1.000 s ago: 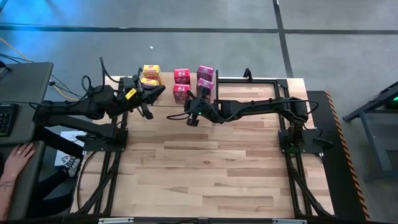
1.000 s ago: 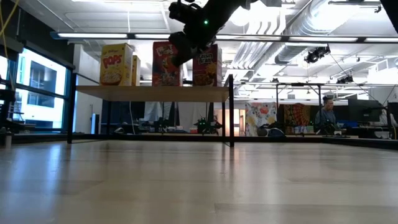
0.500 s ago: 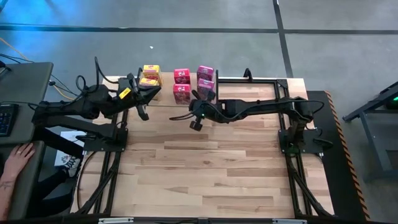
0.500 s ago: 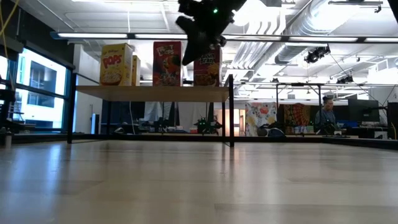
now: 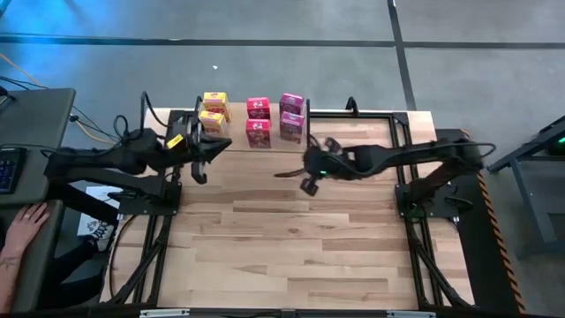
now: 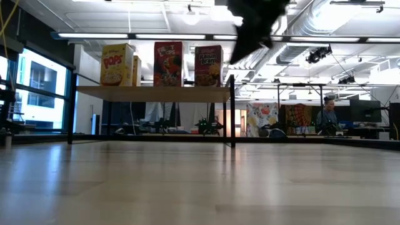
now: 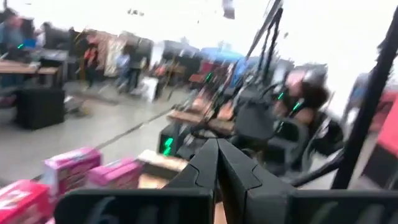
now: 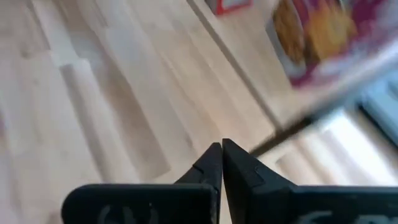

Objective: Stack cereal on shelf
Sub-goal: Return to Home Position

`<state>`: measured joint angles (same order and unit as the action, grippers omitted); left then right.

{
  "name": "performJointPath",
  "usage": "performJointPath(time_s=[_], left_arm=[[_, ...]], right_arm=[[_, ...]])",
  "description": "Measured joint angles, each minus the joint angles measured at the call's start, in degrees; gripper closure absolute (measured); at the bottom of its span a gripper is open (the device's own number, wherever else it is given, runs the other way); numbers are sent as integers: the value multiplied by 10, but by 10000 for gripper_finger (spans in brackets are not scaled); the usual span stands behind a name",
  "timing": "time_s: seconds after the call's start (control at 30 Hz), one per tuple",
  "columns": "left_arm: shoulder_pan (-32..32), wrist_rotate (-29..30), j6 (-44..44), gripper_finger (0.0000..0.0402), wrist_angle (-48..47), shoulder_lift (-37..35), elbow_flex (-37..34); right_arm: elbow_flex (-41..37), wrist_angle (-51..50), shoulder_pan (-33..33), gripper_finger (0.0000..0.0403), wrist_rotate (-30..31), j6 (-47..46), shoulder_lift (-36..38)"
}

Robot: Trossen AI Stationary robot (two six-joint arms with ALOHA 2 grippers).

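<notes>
Six cereal boxes stand upright on the shelf (image 5: 237, 134) at the table's far edge: two yellow (image 5: 213, 109) on the left and several pink (image 5: 258, 132) (image 5: 291, 113) to their right. In the low view they stand on the shelf's plank top (image 6: 153, 94): a yellow box (image 6: 117, 64), a red-fronted one (image 6: 167, 64) and a magenta one (image 6: 208, 65). My left gripper (image 5: 214, 146) (image 7: 217, 149) hovers shut just near of the yellow boxes. My right gripper (image 5: 287, 173) (image 8: 221, 148) is shut and empty, raised over the table, near of the pink boxes.
Bare wooden tabletop (image 5: 291, 238) stretches from the shelf to the near edge. The arms' black base frames stand at the left (image 5: 146, 199) and right (image 5: 424, 199) sides. A person's hand (image 5: 26, 216) rests beside the table's left; another person (image 6: 328, 115) sits far behind.
My right gripper has drawn back from the pink boxes, moving toward the table's right and near edge and shifting right in the low view. My left gripper has backed slightly toward the near edge. The boxes have stayed in place.
</notes>
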<state>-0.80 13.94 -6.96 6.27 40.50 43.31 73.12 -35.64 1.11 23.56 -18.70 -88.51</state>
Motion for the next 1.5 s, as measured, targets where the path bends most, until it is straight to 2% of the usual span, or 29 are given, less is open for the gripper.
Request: performJointPath(time_s=[0.1,0.2,0.43,0.53,0.63,0.73,0.87,1.0,1.23,1.5], left_arm=[[0,-14,-18,402,93,-16,-62],[0,-14,-33,402,147,-35,-111],[0,-11,-67,401,161,-87,-185],[0,-10,-83,402,185,-113,-224],[-8,-9,-92,402,231,-147,-272],[-18,-9,-94,401,277,-183,-324],[-20,-9,-108,401,283,-236,-380],[-20,-14,-120,402,282,-286,-421],[-20,-63,-94,401,187,-354,-426],[-18,-91,-102,401,67,-396,-426]], right_arm=[[-85,47,6,403,-17,-58,77],[-155,108,8,403,-29,-103,154],[-258,253,8,403,-31,-111,287],[-275,271,8,403,-30,-90,317],[-281,266,8,403,-31,-84,332],[-281,253,8,403,-61,-85,337],[-281,252,8,403,-121,-110,338],[-281,252,8,403,-138,-137,338],[-281,252,8,403,-165,-145,338],[-281,252,8,403,-214,-134,340]])
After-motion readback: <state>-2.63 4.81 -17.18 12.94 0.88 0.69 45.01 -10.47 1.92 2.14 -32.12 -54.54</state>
